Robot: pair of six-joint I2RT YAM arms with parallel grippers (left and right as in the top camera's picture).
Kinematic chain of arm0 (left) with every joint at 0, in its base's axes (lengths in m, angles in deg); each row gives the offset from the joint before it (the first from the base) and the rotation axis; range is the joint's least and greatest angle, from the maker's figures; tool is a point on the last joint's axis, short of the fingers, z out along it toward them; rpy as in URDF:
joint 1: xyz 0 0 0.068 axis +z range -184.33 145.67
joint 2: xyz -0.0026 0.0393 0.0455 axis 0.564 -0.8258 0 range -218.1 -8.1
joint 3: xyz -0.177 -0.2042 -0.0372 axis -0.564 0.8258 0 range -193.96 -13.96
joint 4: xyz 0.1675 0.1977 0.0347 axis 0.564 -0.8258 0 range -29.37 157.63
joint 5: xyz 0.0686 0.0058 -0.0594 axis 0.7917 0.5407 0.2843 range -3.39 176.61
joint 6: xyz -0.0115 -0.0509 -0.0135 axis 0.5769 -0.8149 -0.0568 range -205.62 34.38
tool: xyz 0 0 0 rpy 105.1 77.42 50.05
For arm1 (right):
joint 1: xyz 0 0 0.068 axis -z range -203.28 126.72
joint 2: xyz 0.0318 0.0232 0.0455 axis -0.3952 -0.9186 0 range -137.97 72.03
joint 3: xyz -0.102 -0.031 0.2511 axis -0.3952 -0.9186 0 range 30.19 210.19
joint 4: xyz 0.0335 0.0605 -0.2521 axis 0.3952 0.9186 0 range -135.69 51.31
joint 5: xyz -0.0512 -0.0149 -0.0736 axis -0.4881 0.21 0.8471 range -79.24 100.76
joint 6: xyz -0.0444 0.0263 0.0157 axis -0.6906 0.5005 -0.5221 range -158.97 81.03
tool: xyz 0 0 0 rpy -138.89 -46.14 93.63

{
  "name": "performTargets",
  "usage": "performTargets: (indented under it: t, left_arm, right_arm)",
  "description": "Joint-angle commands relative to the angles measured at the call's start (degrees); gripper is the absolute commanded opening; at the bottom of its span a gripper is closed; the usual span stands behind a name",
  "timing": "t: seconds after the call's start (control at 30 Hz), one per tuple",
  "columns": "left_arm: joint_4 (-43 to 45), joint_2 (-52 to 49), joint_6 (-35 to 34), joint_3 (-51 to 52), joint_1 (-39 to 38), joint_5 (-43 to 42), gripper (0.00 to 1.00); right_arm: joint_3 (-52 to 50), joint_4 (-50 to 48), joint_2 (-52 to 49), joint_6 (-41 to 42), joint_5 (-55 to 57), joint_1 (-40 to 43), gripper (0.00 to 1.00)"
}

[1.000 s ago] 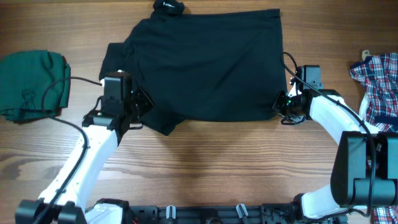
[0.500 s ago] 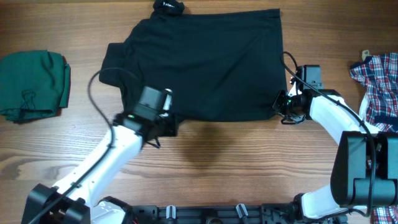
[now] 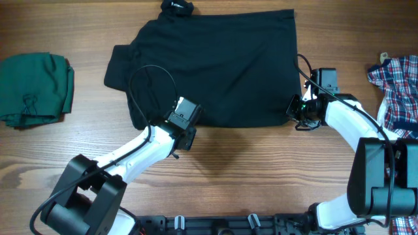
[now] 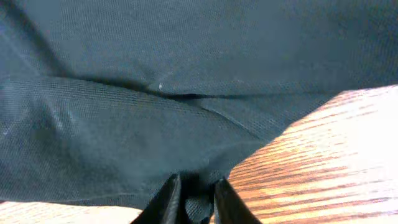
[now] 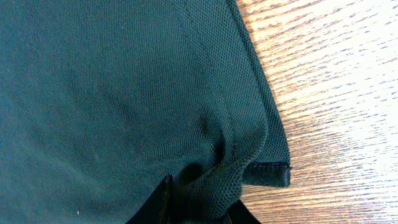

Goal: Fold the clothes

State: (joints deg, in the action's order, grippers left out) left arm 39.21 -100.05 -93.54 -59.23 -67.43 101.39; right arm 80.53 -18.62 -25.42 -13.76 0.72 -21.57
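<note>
The clothes, a black short-sleeved shirt (image 3: 222, 65), lie spread flat across the far middle of the wooden table. My left gripper (image 3: 190, 119) sits at the shirt's near edge, left of centre. In the left wrist view this gripper (image 4: 196, 202) is shut on a pinch of the dark fabric (image 4: 155, 124), which folds over itself just ahead. My right gripper (image 3: 295, 116) is at the shirt's near right corner. The right wrist view shows that gripper (image 5: 199, 208) shut on a bunched fold of the hem (image 5: 267, 168), beside the stitched corner.
A folded dark green garment (image 3: 32, 88) lies at the left edge. A red-white-blue plaid shirt (image 3: 395, 91) lies at the right edge. A small black object (image 3: 177, 6) sits at the shirt's far edge. The left arm's cable (image 3: 153, 75) loops over the shirt.
My left gripper has come down and to the right, to the shirt's near edge. The right gripper has stayed put.
</note>
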Motion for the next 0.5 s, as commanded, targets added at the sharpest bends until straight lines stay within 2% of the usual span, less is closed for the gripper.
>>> performTargets:
  t: [0.0,0.03,0.07,0.13,0.2,0.23,0.33,0.37,0.47]
  left_arm:
    - [-0.13,-0.33,0.44,-0.61,-0.17,1.77,0.28]
    - [-0.83,-0.33,0.42,-0.61,-0.17,1.64,0.35]
    - [-1.42,-0.33,0.39,-0.61,-0.17,1.11,0.35]
    - [-1.92,-0.33,0.22,-0.59,-0.17,1.11,0.27]
    - [-2.05,-0.33,0.22,-0.61,-0.17,1.14,0.09]
    - [-2.03,-0.33,0.22,-0.61,-0.17,1.16,0.04]
    - [-2.23,0.17,0.28,-1.11,-0.17,1.64,0.04]
    - [-2.32,0.76,1.75,-1.79,-0.17,1.57,0.04]
    - [-2.60,2.69,12.44,-5.20,-0.15,2.14,0.04]
  right_arm:
    - [-0.33,-0.24,-0.85,-1.22,0.98,0.09,0.21]
    - [-0.33,-0.20,-0.85,-1.25,0.98,0.09,0.21]
    - [-0.33,-0.22,-0.85,-1.27,0.98,0.09,0.21]
    - [-0.33,-0.31,-0.85,-1.22,0.98,0.09,0.21]
    - [-0.33,-0.31,-0.85,-1.22,0.98,0.09,0.21]
    - [-0.33,-0.26,-0.85,-1.25,0.98,0.09,0.21]
    - [-0.33,-0.24,-0.85,-1.25,1.01,0.09,0.21]
    - [-0.33,-0.28,-0.85,-1.22,0.98,0.09,0.21]
    - [-0.33,-0.28,-0.85,-1.22,1.01,0.09,0.21]
